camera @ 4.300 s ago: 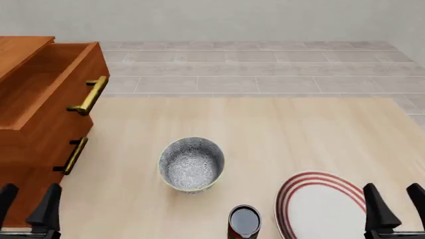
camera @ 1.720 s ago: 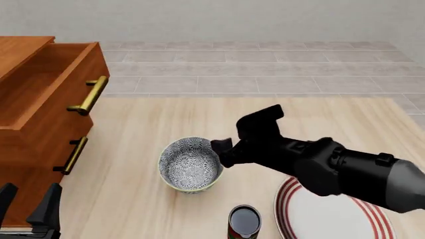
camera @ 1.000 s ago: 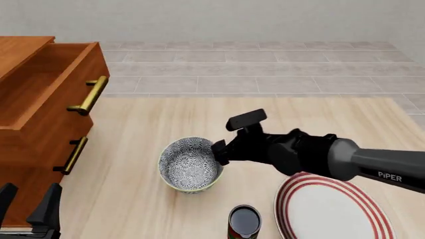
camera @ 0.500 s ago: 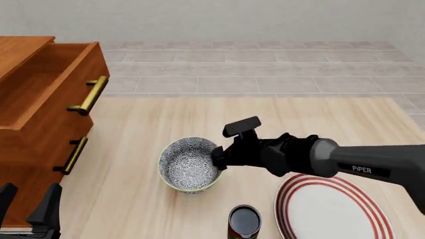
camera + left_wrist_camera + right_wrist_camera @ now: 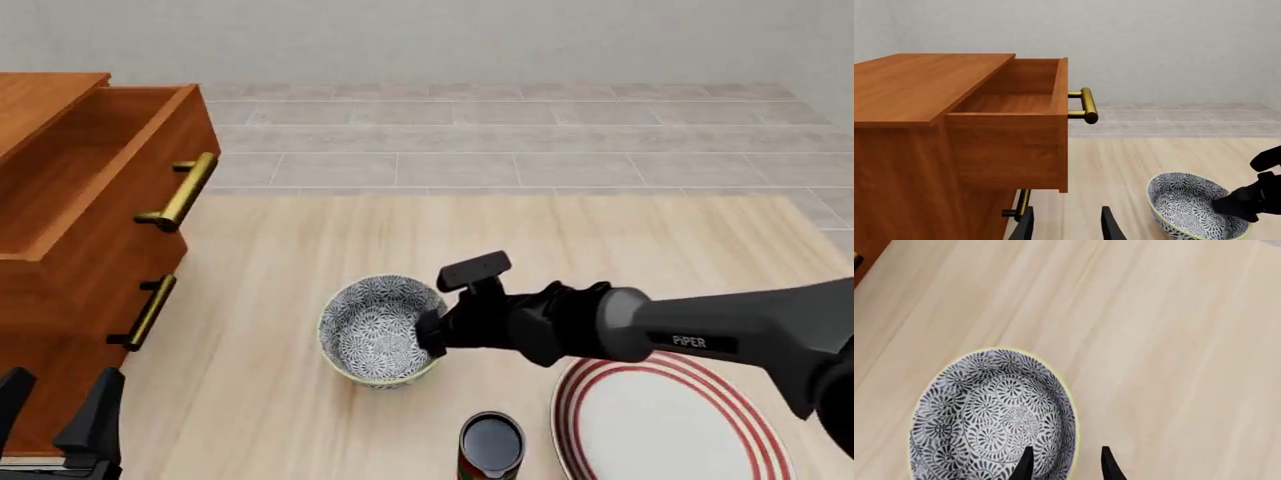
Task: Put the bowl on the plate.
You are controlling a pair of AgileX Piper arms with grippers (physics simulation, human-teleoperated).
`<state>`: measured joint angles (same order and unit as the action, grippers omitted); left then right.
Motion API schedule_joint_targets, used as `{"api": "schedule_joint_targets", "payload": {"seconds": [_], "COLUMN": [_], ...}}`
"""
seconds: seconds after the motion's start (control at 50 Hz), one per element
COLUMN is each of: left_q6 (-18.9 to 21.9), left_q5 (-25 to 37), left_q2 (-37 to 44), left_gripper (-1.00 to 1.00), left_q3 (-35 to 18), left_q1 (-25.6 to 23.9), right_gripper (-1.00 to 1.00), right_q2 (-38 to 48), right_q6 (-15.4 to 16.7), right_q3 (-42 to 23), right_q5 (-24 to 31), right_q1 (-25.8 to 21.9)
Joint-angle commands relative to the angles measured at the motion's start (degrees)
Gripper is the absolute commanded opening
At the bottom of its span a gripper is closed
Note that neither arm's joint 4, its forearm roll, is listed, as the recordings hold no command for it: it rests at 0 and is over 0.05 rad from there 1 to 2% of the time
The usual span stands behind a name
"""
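Note:
The bowl (image 5: pixel 378 330), grey-and-white patterned with a pale yellow rim, stands upright on the table left of the plate (image 5: pixel 663 420), which is white with red rings and cut by the frame's bottom edge. My right gripper (image 5: pixel 430 336) is low at the bowl's right rim. In the right wrist view the right gripper (image 5: pixel 1066 467) is open, one finger inside the bowl (image 5: pixel 991 415) and one outside, astride the rim. My left gripper (image 5: pixel 56 425) is open at the near left, holding nothing. The left wrist view shows the left gripper (image 5: pixel 1066 229) and the bowl (image 5: pixel 1191 210).
A wooden cabinet (image 5: pixel 80 230) with its top drawer pulled open and brass handles (image 5: pixel 171 192) fills the left side. A small dark can (image 5: pixel 491 442) stands at the near edge between bowl and plate. A tiled floor lies beyond the table's far edge.

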<state>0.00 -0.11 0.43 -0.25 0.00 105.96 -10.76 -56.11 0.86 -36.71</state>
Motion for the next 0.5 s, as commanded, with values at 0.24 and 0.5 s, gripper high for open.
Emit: {"api": "schedule_joint_targets", "payload": {"seconds": [0.24,0.5], "left_q6": [0.0,0.0], "left_q5": [0.0,0.0], "left_q2": [0.0,0.0], "left_gripper": [1.0,1.0], "left_q3": [0.0,0.0], "left_q1": [0.0,0.0], "right_gripper": [1.0,1.0], "right_q2": [3.1,3.8], "right_q6": [-1.4,-1.4], "right_q3": [-0.4,-0.6], "right_q5": [-1.3,-1.4], "right_q1": [-0.9,-0.8]}}
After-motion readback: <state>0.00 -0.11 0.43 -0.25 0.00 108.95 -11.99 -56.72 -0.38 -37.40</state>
